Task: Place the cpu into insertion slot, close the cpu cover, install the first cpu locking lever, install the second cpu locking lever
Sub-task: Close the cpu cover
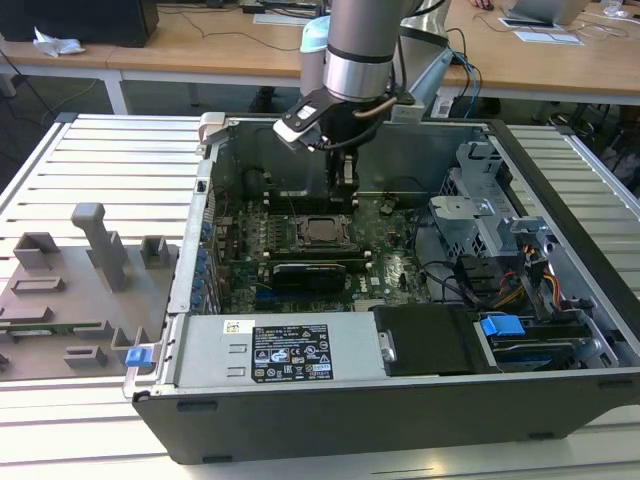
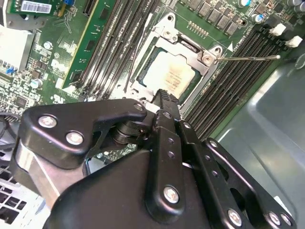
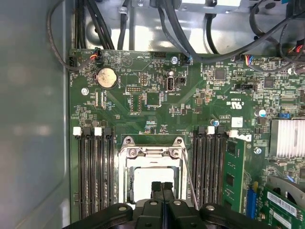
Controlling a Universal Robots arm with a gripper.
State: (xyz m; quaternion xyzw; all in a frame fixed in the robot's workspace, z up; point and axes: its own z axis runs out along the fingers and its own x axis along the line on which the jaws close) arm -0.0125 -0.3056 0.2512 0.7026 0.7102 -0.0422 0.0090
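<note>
Green board: the motherboard lies flat inside the open computer case; memory slots flank the socket
Surface: a slatted pale metal table carries the case; grey plastic fixtures lie toward its edge on the exterior view's left
Room: wooden desks run behind the table's far edge
Cpu: the cpu sits in the insertion slot near the board's middle; the cpu cover lies down over it, silver top showing through the window
Lever: a thin locking lever juts free beside the cover
Gripper: the gripper has its fingers pressed together, nothing between them; its tip is at the cover's edge
</note>
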